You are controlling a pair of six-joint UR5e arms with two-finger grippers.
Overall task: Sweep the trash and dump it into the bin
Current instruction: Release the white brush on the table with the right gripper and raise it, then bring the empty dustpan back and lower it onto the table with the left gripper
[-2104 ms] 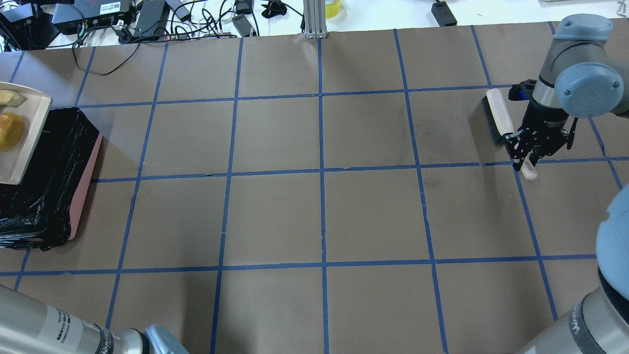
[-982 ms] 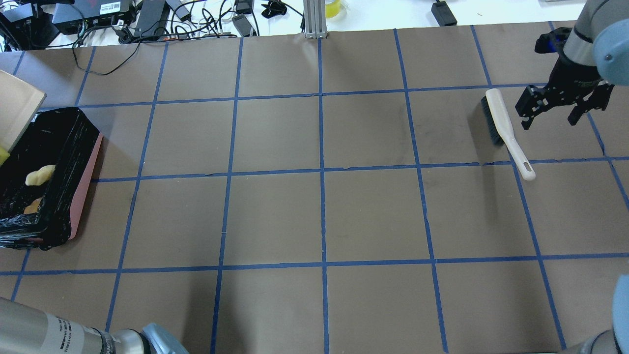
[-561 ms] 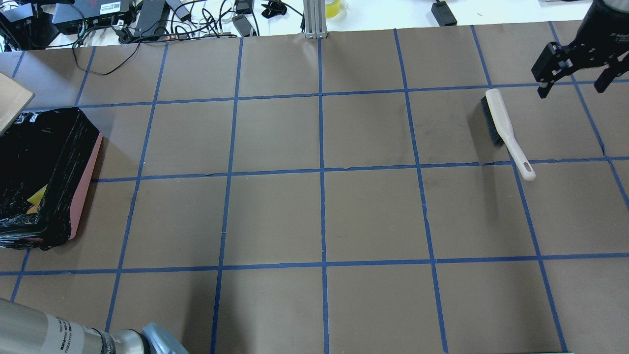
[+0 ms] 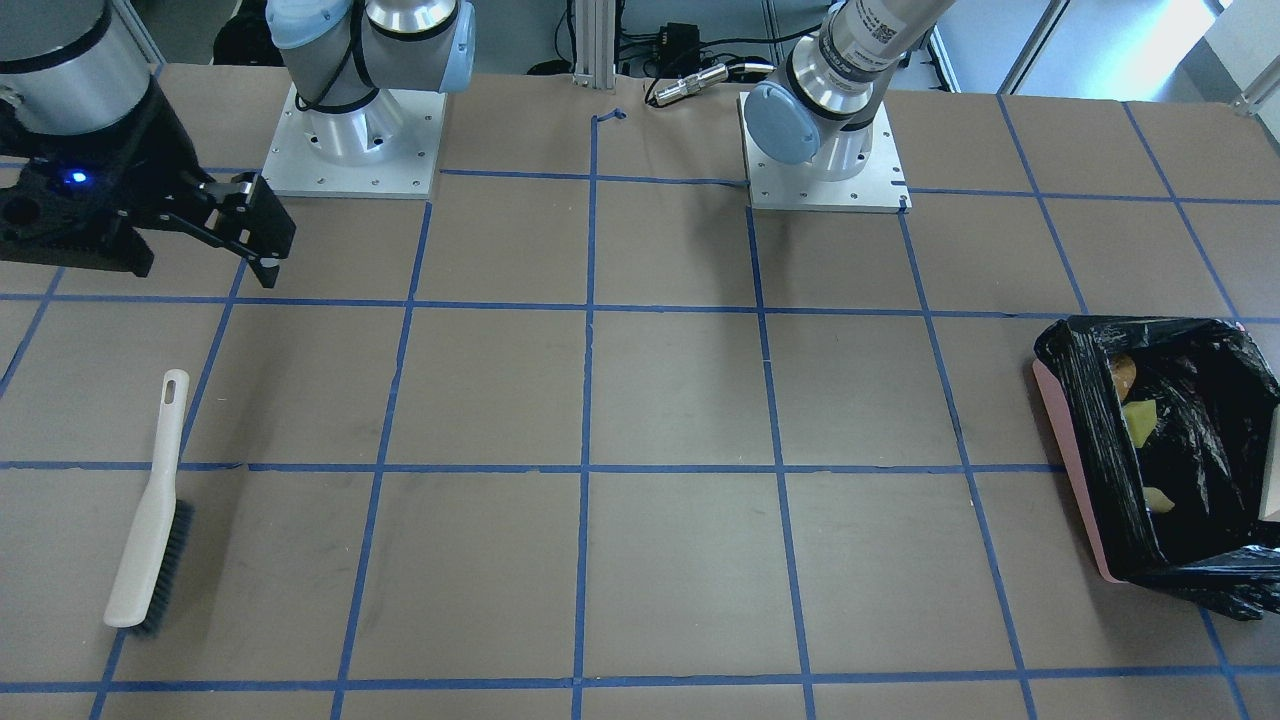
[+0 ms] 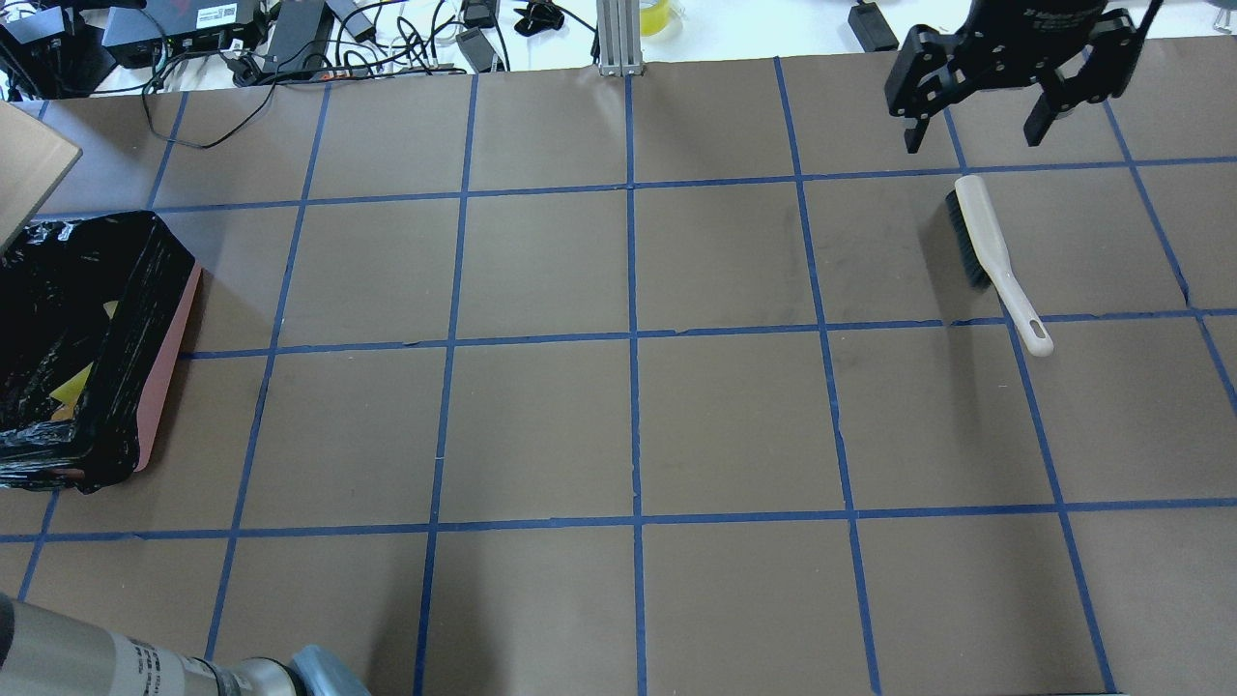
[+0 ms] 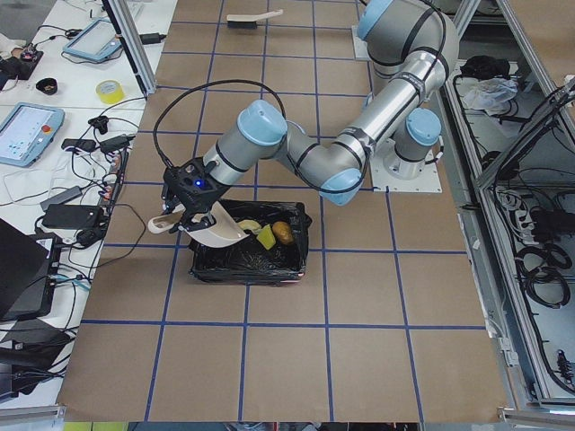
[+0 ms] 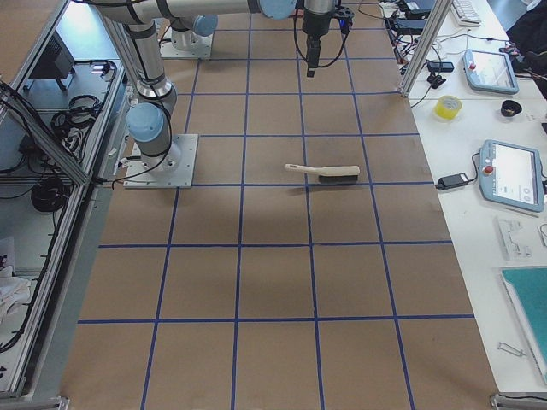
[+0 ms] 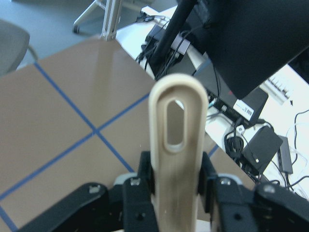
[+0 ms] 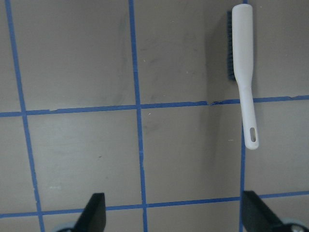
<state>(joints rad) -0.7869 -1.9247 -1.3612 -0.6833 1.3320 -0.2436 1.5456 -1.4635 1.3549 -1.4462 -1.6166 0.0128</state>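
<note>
Left hand (image 8: 176, 180) is clamped on the handle of one beige dustpan (image 6: 220, 233), tipped over one pink bin (image 5: 169, 358); three trash bits are counted inside: orange lump (image 4: 1123, 372), sponge wedge (image 4: 1138, 415), pale crescent (image 4: 1158, 498); dumping is judged done, pan to be set on the tabletop (image 5: 628, 425) next; one brush (image 5: 986, 246) lies well apart; right hand (image 5: 971, 142) is spread wide, empty.

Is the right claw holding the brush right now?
No, the brush lies on the table while the right claw stands open and apart from it.
</note>
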